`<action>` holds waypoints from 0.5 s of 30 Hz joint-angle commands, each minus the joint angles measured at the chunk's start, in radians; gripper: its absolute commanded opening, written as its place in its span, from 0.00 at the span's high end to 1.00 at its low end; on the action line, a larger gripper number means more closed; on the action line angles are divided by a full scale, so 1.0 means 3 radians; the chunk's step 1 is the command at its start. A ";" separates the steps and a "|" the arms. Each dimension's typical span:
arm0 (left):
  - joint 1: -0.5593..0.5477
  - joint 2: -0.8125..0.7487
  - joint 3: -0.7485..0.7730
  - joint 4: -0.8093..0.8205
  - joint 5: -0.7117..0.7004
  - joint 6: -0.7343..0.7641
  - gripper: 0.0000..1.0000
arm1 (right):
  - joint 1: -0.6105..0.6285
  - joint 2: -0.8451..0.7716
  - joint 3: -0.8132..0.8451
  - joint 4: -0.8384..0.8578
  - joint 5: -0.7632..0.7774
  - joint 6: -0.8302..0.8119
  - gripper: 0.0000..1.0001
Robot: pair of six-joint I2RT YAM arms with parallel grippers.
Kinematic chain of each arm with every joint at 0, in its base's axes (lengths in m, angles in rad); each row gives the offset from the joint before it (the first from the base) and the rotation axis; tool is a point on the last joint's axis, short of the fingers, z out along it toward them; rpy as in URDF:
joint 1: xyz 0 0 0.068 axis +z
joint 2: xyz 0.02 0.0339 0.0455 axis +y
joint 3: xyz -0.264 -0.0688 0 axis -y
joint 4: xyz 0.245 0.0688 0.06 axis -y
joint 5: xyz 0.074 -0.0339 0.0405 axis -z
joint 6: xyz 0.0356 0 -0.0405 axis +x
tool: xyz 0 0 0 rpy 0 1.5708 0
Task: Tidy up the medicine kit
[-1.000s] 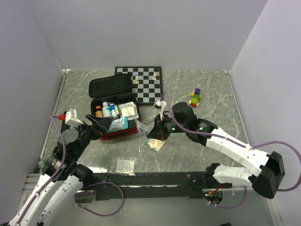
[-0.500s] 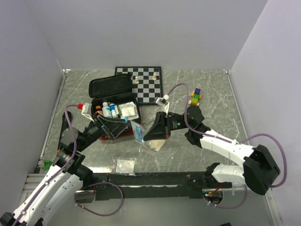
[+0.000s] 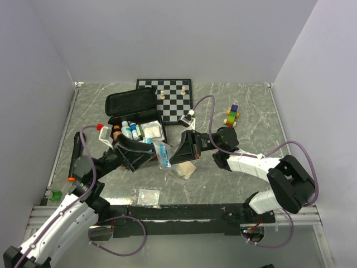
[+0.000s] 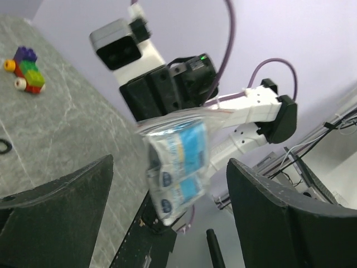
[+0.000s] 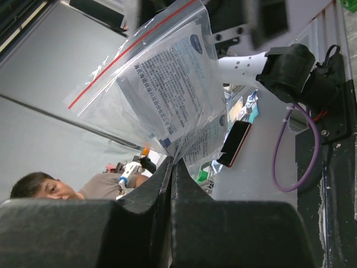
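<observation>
A grey marbled bench carries the red medicine kit, open at back left. The left pincer is spread, facing a plastic bag of sachets. The right pincer pinches the bag by one corner. That thin hold could slip and drop it before the left grips.

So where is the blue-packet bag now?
Top view, centre: the blue-packet bag is held by the right gripper, facing the open left gripper, beside the medicine kit.
</observation>
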State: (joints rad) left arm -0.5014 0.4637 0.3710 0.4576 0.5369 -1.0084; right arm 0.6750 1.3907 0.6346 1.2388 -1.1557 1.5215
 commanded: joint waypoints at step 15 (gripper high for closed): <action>-0.0011 0.0586 -0.0025 0.0985 0.0460 -0.0253 0.27 | -0.0005 -0.0167 0.0083 0.0897 -0.0044 -0.0097 1.00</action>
State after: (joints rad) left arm -0.5011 0.5938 0.3645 0.6201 0.6098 -1.0462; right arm 0.6750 1.3613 0.6350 1.2671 -1.1679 1.5188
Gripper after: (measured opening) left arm 0.750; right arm 0.007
